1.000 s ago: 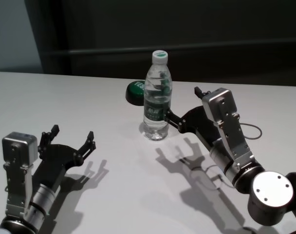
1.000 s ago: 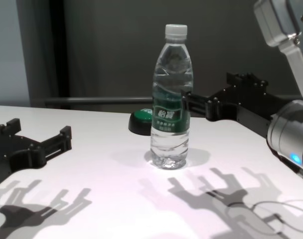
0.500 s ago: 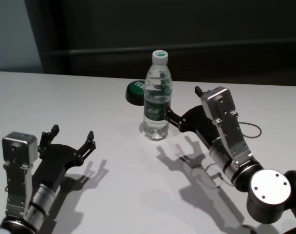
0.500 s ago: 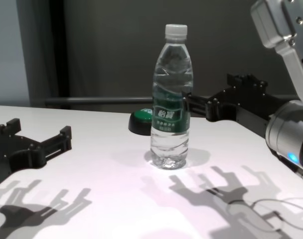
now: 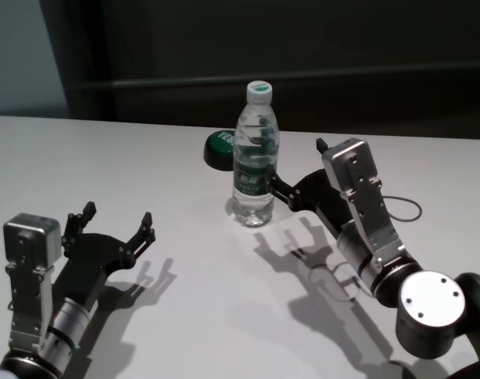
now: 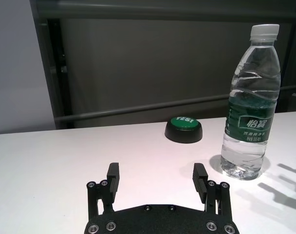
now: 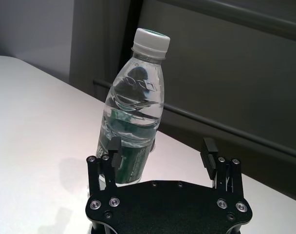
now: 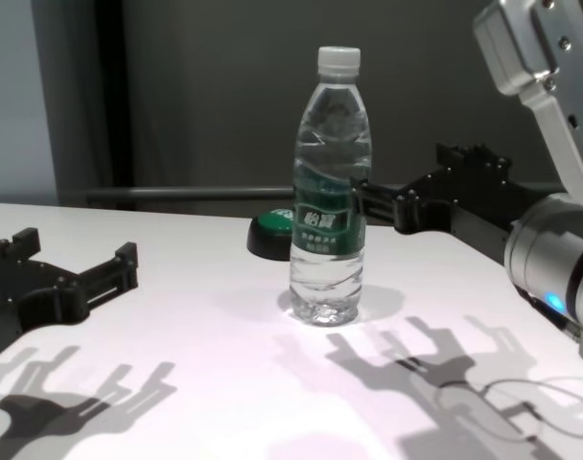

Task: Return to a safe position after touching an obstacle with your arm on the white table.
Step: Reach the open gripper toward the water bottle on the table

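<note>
The obstacle, a clear water bottle [image 5: 254, 170] with a white cap and dark green label, stands upright on the white table [image 5: 106, 158]. It also shows in the chest view [image 8: 330, 192], the left wrist view [image 6: 250, 107] and the right wrist view [image 7: 136, 107]. My right gripper [image 5: 297, 164] is open just right of the bottle, with one finger [image 8: 368, 198] against the label's side; it also shows in the right wrist view [image 7: 161, 145]. My left gripper [image 5: 118, 215] is open and empty low over the table at the near left, well away from the bottle.
A low black dome button with a green top [image 5: 219, 146] sits just behind and left of the bottle. A thin cable [image 5: 406, 209] loops beside my right forearm. A dark wall and rail run behind the table's far edge.
My right arm's wrist and forearm have shifted slightly to the left; its finger stays at the bottle. The bottle and the left arm have not moved.
</note>
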